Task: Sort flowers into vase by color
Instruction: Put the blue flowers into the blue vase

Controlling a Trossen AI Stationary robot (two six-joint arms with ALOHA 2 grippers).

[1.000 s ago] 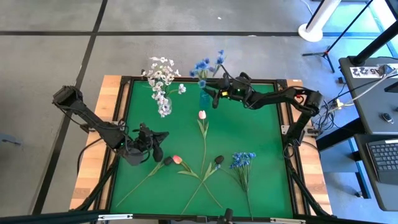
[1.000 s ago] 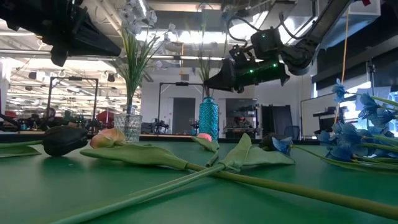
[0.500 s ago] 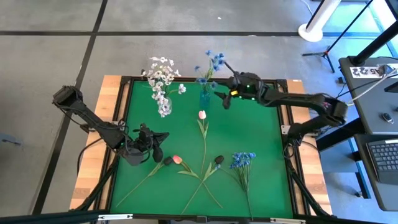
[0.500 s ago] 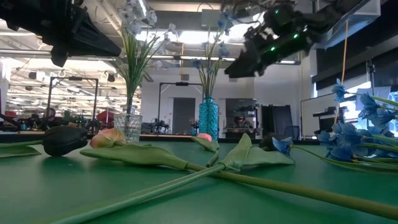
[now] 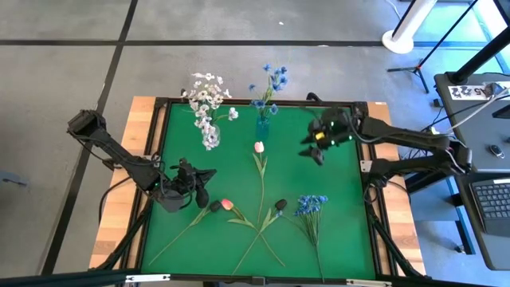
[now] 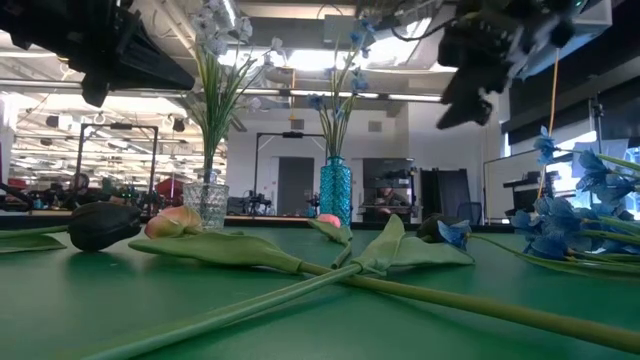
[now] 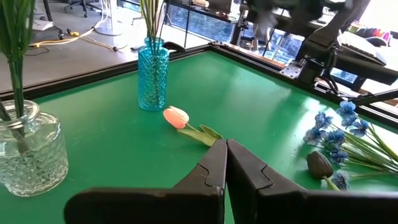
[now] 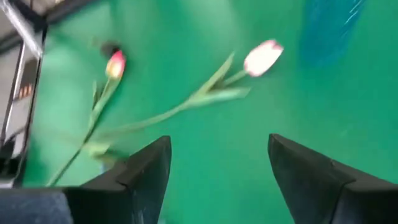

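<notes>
A blue vase [image 5: 262, 126] at the far edge holds a spray of blue blossoms [image 5: 272, 82]. Left of it, a clear vase [image 5: 205, 127] holds white blossoms [image 5: 209, 97]. On the green mat lie a pink-white tulip [image 5: 258, 147], a pink tulip [image 5: 227, 204], two dark tulips [image 5: 215, 206] [image 5: 280, 204] and a blue spray [image 5: 311, 205]. My right gripper [image 5: 314, 151] hangs open and empty above the mat, right of the blue vase. My left gripper [image 5: 203, 192] stays shut and empty at the near left, above the mat.
A raised black frame [image 5: 360, 159] borders the mat. The stems of the lying flowers cross near the front edge [image 5: 259, 227]. Bare mat [image 5: 327, 175] shows below my right gripper.
My right gripper has drawn away from the blue vase's mouth toward the table's right edge, tipping its fingers up from a steep downward slant. The blue spray stays standing in the blue vase, its stems more upright than before.
</notes>
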